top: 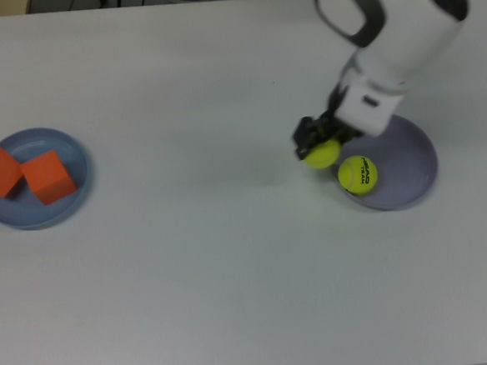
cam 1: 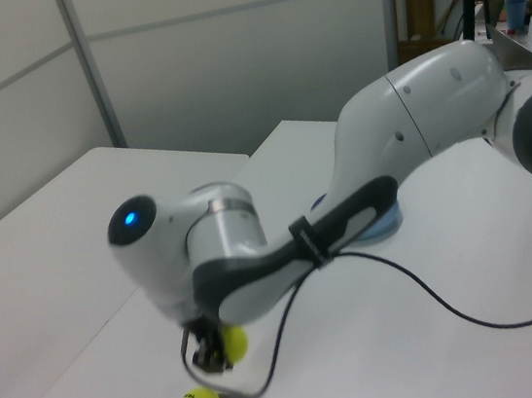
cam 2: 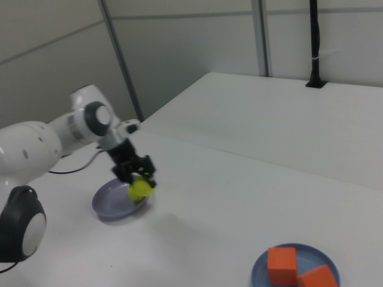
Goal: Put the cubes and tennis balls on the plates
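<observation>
So both cubes (top: pixel 24 174) are sitting on the blue plate (top: pixel 72 149), and one tennis ball (top: pixel 357 174) is on the lavender plate (top: pixel 408 150). The gripper (top: pixel 320 147) has its fingers clamped on the second ball (top: pixel 322 154), carried just over that plate's rim. Next up, I'd guess: lower it beside the other ball and let go.

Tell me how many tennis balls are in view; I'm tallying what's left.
2: one tennis ball lies on the lavender plate; the other ball is held in the gripper above that plate's rim.
</observation>
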You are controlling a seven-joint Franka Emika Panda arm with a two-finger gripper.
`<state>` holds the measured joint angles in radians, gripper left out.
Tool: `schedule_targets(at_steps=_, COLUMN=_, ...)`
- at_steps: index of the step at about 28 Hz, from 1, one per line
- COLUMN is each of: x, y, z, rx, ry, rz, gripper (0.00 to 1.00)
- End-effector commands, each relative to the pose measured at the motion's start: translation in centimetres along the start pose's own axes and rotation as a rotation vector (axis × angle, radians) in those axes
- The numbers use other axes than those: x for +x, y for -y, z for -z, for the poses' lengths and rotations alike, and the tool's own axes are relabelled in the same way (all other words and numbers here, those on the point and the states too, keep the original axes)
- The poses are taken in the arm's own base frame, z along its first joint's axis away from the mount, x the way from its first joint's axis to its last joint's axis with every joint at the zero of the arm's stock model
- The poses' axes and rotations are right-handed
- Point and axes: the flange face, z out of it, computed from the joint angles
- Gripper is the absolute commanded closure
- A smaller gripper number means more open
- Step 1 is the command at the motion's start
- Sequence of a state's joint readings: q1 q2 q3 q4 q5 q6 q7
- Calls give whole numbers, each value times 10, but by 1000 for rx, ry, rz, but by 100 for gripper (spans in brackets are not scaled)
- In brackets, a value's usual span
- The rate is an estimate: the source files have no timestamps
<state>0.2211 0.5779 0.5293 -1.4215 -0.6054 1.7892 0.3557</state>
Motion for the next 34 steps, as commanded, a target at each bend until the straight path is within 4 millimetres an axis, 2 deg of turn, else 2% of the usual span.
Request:
schedule_targets(at_steps=1, x=-8, y=52, z=13, rx=17, ry=-25, rz=90, gripper=100)
schedule_targets(at_steps=4, x=-11, y=75, z=13, rx=15, ry=-27, rz=123, gripper=100)
schedule_targets(at_steps=5, x=-13, y=92, z=10, rx=15, ry=-26, rz=134, gripper=100)
schedule_targets(at_steps=8, x=-14, y=107, z=3, rx=8, ry=-25, rz=137, gripper=100)
schedule_targets(at_steps=10, x=-15, y=113, z=0, rx=3, ry=-23, rz=140, gripper=91)
schedule_targets(at_steps=12, x=-15, y=114, z=-2, rx=11, ry=-17, rz=127, gripper=0)
schedule_targets(at_steps=15, x=-14, y=114, z=0, rx=20, ry=-16, rz=104, gripper=0)
schedule_targets(at_steps=19, x=-15, y=109, z=13, rx=31, ry=-24, rz=55, gripper=0)
schedule_targets(at_steps=21, x=-18, y=100, z=33, rx=30, ry=-45, rz=42, gripper=0)
schedule_targets(at_steps=25, x=-27, y=77, z=58, rx=22, ry=-25, rz=11, gripper=0)
schedule_targets(at_steps=26, x=-33, y=58, z=71, rx=21, ry=-2, rz=3, gripper=0)
schedule_targets(at_steps=30, x=-53, y=10, z=106, rx=46, ry=48, rz=5, gripper=0)
schedule_targets(at_steps=31, x=-66, y=-20, z=125, rx=80, ry=70, rz=5, gripper=0)
schedule_targets(at_steps=34, x=-86, y=-70, z=154, rx=132, ry=76, rz=-36, gripper=0)
